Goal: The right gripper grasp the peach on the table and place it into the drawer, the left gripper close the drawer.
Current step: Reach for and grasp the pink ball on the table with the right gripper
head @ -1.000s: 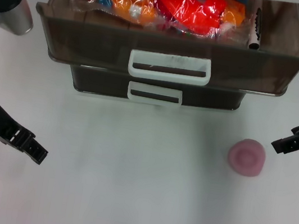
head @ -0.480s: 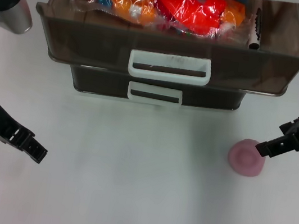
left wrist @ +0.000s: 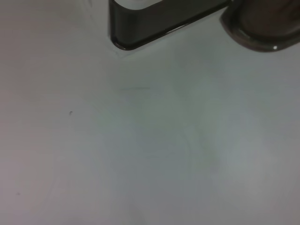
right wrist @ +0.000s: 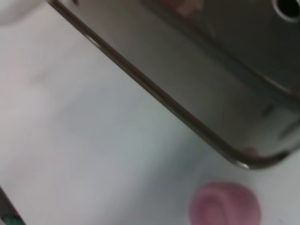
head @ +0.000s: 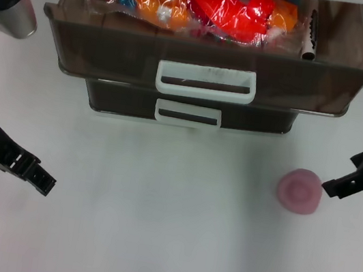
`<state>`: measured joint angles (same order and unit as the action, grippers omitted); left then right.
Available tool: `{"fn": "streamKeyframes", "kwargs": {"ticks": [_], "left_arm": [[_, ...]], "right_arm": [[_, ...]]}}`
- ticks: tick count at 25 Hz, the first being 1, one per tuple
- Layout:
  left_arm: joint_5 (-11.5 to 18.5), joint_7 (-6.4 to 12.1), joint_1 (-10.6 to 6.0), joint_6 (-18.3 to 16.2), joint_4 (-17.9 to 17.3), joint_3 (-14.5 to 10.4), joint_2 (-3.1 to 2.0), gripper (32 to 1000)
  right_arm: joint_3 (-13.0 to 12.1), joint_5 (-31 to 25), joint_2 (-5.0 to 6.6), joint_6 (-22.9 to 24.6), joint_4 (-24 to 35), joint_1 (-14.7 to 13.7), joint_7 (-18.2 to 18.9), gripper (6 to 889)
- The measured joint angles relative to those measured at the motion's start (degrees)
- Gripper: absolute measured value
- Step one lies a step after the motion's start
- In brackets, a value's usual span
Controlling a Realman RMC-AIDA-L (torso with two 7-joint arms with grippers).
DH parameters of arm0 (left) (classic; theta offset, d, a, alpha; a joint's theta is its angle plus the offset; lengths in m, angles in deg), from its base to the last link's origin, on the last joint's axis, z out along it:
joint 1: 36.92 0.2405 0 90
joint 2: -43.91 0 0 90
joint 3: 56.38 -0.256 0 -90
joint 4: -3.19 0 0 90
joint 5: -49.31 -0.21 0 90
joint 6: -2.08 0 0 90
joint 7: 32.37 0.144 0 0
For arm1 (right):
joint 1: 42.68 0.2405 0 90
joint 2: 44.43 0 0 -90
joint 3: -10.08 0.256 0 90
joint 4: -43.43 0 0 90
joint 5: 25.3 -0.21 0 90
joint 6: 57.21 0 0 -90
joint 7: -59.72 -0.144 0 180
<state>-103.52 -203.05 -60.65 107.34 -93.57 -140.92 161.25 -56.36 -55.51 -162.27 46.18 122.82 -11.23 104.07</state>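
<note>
The round, matte pale-pink peach (head: 300, 191) is seen lying on the plain white smooth table (head: 164, 244), lower right of centre in the head view, w/ its shallow dimple facing up; nothing is closed around it. The black two-fingered right gripper (head: 334, 189) is found at the right edge of the head view, its tip just beside the peach's right side; contact can't be told, and how far its fingers are apart can't be told either, since only one dark tip is made out. In the right wrist view the peach (right wrist: 225, 206) is shown at the bottom right of the frame, near the rounded corner of the drawer unit.

The smoky dark-brown translucent plastic drawer (head: 209, 68) w/ its white rectangular loop handle (head: 206, 82) is seen pulled out at the top centre of the head view; red and orange plastic-wrapped packets (head: 202, 7) are held inside, plus a thin dark stick-like item (head: 311, 34) at its right end. A like brown drawer (head: 189, 109) w/ a smaller white handle is seen just beneath, less far out.

The black left gripper (head: 41, 181) is found at the lower left of the head view, over bare table and well apart from the drawers; it is holding nothing; whether its fingers are parted can't be told. In the left wrist view mostly white table is shown, w/ dark drawer-unit corners (left wrist: 154, 23) along the top edge.
</note>
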Motion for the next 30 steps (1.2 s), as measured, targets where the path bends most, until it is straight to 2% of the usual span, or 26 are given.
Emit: {"fn": "streamKeyframes", "kwargs": {"ticks": [9, 15, 20, 24, 30], "left_arm": [[-0.2, 0.13, -0.01, -0.2, 0.0, 0.1, 0.0, 851], [-0.4, 0.19, -0.03, -0.4, 0.2, 0.2, -0.01, 851], [-0.4, 0.31, -0.03, -0.6, 0.3, 0.2, -0.01, 851], [-0.4, 0.36, -0.09, -0.9, 0.4, 0.2, 0.0, 851], [-0.4, 0.45, -0.09, -1.2, 0.6, 0.2, 0.0, 851]], "right_arm": [[1.3, 2.2, -0.02, -2.0, -1.3, -0.3, 2.2, 838], [1.7, 3.5, 0.08, -6.8, -6.5, -0.3, 8.2, 837], [5.3, 3.6, 0.16, -9.1, -10.5, 0.1, 13.1, 836], [6.0, 3.5, 0.16, -11.5, -12.8, 0.1, 16.9, 835], [7.9, 2.9, 0.15, -13.4, -14.2, -0.2, 19.8, 834]]}}
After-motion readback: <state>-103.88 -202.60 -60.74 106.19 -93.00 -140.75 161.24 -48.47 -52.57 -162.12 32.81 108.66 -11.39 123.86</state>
